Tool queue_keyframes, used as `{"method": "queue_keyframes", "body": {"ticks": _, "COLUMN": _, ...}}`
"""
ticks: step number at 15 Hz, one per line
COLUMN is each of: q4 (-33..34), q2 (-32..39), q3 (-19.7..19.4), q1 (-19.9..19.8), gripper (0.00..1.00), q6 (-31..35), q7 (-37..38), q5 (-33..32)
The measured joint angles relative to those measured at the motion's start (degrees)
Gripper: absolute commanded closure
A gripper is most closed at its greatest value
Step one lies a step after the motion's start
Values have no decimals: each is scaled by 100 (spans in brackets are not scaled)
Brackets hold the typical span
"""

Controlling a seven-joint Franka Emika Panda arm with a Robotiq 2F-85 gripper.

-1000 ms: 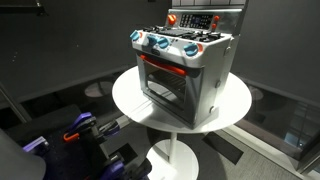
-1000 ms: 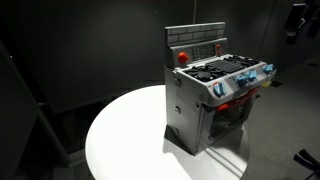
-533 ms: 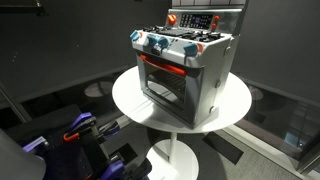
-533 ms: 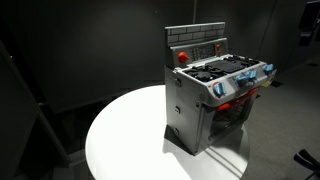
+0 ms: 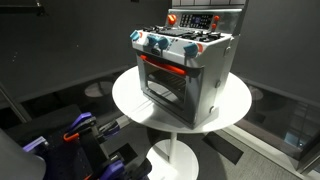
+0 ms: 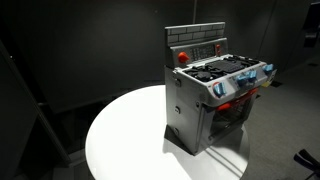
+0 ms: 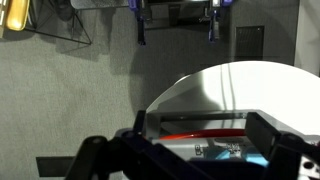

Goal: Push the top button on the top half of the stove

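Observation:
The silver-grey toy stove (image 5: pixel 185 65) stands on a round white table (image 5: pixel 130 95) in both exterior views (image 6: pixel 210 100). Its upright grey back panel (image 5: pixel 205 18) (image 6: pixel 195 42) carries small buttons and a red round button (image 6: pixel 182 57). The knobs are blue and white and the oven door handle is red. My gripper (image 7: pixel 199 123) is open and empty. In the wrist view its two dark fingers frame the stove (image 7: pixel 210 140) from a distance. Only a dark part of the arm (image 6: pixel 311 25) shows at the exterior view's edge, well away from the stove.
The table stands on a white pedestal (image 5: pixel 172 155). Blue and black equipment (image 5: pixel 80 130) lies on the floor beside it. Dark curtains surround the scene. The wrist view shows a grey floor with a yellow object (image 7: pixel 15 15) and blue clamps (image 7: pixel 140 10) at the top.
The dark arm part at the exterior view's top right edge has slid a little further toward the edge. The stove and table have not moved.

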Motion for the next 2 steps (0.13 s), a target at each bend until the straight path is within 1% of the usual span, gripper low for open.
{"method": "queue_keyframes", "body": {"ticks": 2, "q4": 0, "q2": 0, "q3": 0, "q1": 0, "gripper": 0, "q6": 0, "q7": -1, "q5": 0}}
